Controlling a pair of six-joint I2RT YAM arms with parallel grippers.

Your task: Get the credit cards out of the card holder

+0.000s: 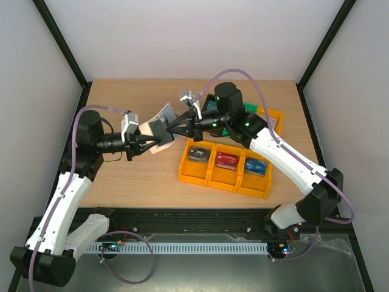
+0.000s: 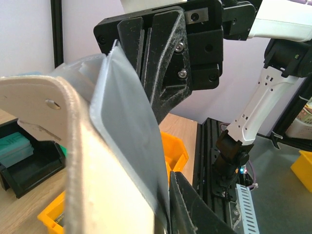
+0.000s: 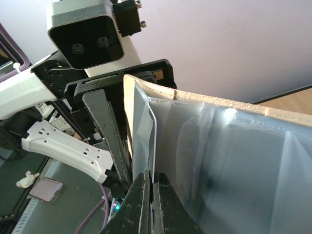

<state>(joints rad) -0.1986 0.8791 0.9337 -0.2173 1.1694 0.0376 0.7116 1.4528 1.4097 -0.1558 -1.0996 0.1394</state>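
The holder (image 1: pixel 160 128) hangs in the air above the far middle of the wooden worktop (image 1: pixel 137 179), stretched open between the two arms. Its outside is a pale beige, slightly grainy skin with a stitched, rounded edge and a small metal snap (image 2: pixel 50 103). The inside is smooth blue-grey with glossy clear pockets (image 3: pixel 229 161). The left jaws are closed on the beige cover from the left. The right jaws meet it from the right, their ribbed black fingers (image 3: pixel 138 204) pressed nearly together on the edge of a thin blue-grey leaf (image 2: pixel 127 141) with a rounded corner. Whether that leaf is a pocket or a card cannot be told. The two sets of jaws come almost tip to tip, with little room between them. Near the holder, toward the front right, sits a glossy yellow plastic bin (image 1: pixel 220 180) with three square compartments. A red card (image 1: pixel 227 159) lies flat in the middle one, a blue card (image 1: pixel 256 165) in the right one and a dark one (image 1: pixel 199 153) in the left. Bare wood lies open along the front left of the worktop.
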